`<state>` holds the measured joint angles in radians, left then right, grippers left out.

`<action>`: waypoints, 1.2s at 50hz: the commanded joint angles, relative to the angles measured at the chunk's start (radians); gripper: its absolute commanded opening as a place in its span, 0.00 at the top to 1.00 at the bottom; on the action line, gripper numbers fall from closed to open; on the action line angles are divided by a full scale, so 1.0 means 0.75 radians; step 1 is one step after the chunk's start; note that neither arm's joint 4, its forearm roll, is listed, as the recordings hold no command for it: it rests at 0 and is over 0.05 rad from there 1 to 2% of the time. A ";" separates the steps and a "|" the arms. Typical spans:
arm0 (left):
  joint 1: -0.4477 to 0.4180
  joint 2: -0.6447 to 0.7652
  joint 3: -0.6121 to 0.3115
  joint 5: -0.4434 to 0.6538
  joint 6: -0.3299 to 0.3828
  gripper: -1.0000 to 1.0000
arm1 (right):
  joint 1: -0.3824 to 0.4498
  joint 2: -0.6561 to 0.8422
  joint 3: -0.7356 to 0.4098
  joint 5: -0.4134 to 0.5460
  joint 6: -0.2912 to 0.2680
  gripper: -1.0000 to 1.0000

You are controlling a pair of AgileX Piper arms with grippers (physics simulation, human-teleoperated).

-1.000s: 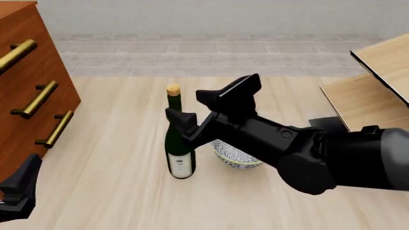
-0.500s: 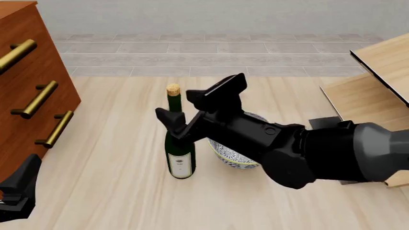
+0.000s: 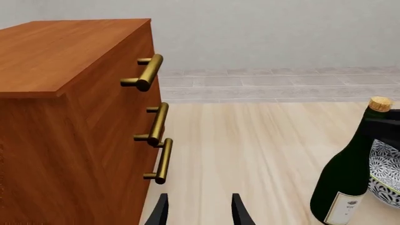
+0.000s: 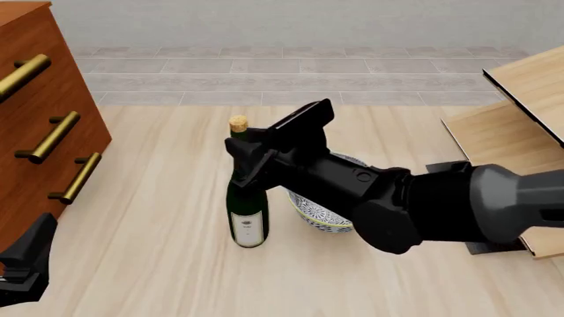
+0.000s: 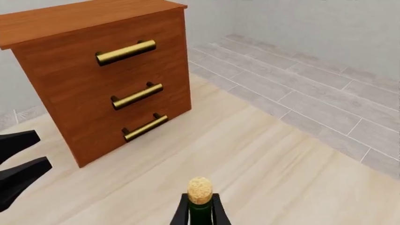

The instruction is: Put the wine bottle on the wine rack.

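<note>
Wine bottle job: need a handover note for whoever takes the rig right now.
Right gripper: fingers on either side of the wine bottle neck, just under the cork; firm grip not confirmable.
Left gripper: open, holding nothing, idle at the near left by the drawer cabinet.
Bottle stands upright on the table, with the patterned bowl beside it.
Wine rack is at the far right, with no bottle on it.
Done: right arm at the neck.
Left: confirm the grip, lift, carry right, set the bottle on the rack.

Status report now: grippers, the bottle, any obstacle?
Right gripper jaws around wine bottle neck, apparently shut. Left gripper open, empty. Bottle upright on table, bowl close beside. Wine rack far right.
</note>
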<state>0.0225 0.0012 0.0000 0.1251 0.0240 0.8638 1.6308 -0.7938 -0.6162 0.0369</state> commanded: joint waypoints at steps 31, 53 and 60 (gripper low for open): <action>-0.004 0.000 0.000 -0.010 0.002 0.00 | 0.036 -0.147 0.024 0.053 -0.001 1.00; -0.017 0.003 0.000 -0.032 0.004 0.00 | 0.066 -0.338 0.038 0.148 0.024 1.00; -0.020 0.006 0.000 -0.039 0.002 0.00 | 0.083 -0.388 0.047 0.168 0.003 1.00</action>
<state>0.0103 0.0037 -0.0001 0.1033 0.0257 0.9100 1.4028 -0.7583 -0.5132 0.0392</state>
